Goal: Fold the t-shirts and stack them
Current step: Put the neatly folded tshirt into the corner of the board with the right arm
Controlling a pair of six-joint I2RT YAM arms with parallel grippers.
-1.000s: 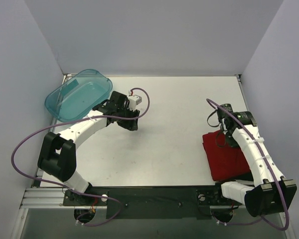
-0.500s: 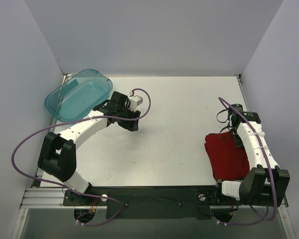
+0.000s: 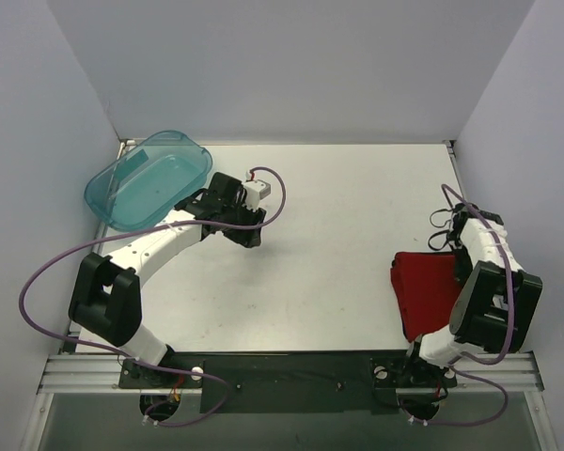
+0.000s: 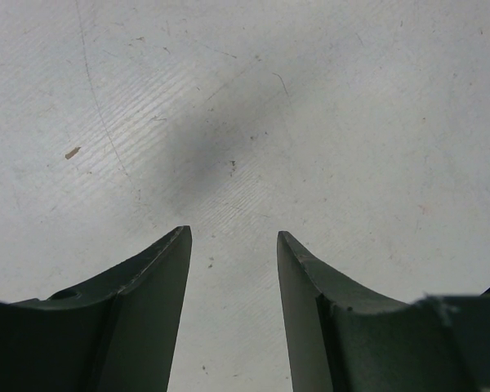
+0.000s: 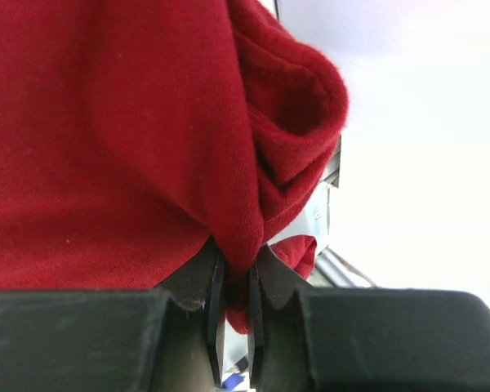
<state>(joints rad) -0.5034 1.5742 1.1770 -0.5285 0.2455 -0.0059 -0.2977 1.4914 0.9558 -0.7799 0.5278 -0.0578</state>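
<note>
The red t-shirt (image 3: 425, 293) lies bunched by the right edge of the worktop (image 3: 348, 207), near the front right corner. The right end effector (image 5: 235, 273) is squeezed tight on a fold of it. The left end effector (image 4: 233, 245) hangs over the worktop with fingers apart, holding nothing, near the teal tub (image 3: 146, 178) at the back left corner.

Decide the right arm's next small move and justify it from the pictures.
Probably lower the pinched fold onto the table and open: the right gripper is shut on a bunched edge of the red t-shirt, whose rest lies folded near the table's right edge.
</note>
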